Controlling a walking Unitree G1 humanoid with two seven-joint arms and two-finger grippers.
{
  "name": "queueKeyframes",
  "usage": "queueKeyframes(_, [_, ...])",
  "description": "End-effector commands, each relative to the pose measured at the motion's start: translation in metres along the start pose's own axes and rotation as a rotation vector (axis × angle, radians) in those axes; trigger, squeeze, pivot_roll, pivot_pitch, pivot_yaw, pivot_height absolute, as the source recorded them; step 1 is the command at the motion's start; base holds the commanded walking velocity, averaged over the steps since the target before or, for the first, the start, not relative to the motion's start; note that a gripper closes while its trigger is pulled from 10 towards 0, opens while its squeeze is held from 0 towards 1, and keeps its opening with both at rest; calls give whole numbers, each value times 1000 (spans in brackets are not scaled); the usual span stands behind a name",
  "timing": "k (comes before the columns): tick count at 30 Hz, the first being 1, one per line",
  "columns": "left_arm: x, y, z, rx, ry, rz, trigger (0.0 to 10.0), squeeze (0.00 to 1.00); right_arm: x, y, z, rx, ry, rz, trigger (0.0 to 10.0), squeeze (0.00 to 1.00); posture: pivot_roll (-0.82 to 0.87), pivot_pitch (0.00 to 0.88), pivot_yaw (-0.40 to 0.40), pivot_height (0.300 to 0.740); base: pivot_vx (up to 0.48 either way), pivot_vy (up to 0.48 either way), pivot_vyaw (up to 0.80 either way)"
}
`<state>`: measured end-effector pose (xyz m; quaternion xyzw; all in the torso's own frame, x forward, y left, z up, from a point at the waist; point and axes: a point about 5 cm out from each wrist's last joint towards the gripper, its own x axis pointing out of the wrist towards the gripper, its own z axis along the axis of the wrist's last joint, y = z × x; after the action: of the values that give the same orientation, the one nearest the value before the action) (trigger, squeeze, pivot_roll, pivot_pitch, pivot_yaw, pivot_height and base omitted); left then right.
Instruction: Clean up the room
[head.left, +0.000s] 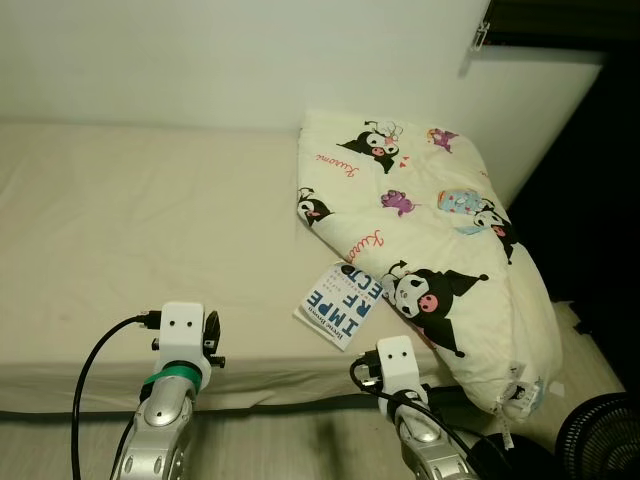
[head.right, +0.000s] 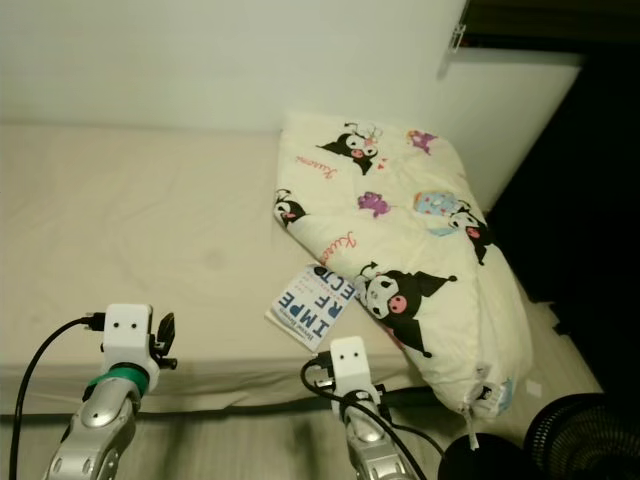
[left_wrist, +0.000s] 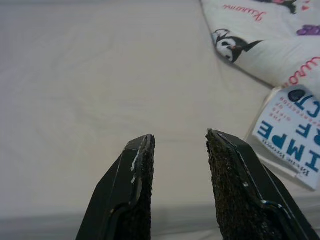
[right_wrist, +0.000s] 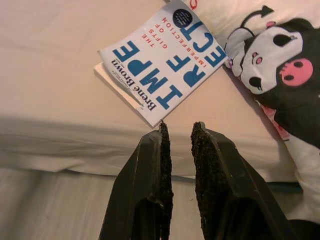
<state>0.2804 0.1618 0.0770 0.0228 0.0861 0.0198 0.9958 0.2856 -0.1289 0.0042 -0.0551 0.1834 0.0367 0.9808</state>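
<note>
Left claw (left_wrist: 177, 150) hovers over the bare bed (head.left: 120, 220) near its front edge, fingers parted, nothing between them; likely waiting. Book (right_wrist: 162, 62) lies flat on the bed, far corner tucked under the quilt (head.left: 440, 250), near corner toward the mattress edge, an easy approach. Right claw (right_wrist: 177, 132) sits just short of that corner, fingers nearly closed, a narrow gap, holding nothing. Judged: lined up for the book, wider opening needed. Quilt bunched at right, spilling off the bed.

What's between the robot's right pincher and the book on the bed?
Just bare beige bed sheet. In the right wrist view the right gripper points at the book, whose near corner lies just beyond the fingertips, with nothing in the way.
</note>
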Motion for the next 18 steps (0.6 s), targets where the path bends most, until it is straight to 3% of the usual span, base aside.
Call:
queueKeyframes(1, [1,-3,-2,2,3,-18,10000,0,-1,-5,-4,44,18,-17,10000,0,117,0,41,740,0,0,0])
queueKeyframes(3, [1,-4,-1,2,0,-21,10000,0,-1,-5,-3,53,17,-18,10000,0,116,0,41,740,146,0,0])
queueKeyframes(8, [2,-5,0,-2,-9,-23,10000,0,-1,-5,-3,23,14,-19,10000,0,116,0,41,740,321,0,-698])
queueKeyframes(18, [1,-5,0,-12,-17,-25,10000,0,-1,-3,-4,-28,11,-3,10000,0,118,0,37,740,357,0,0])
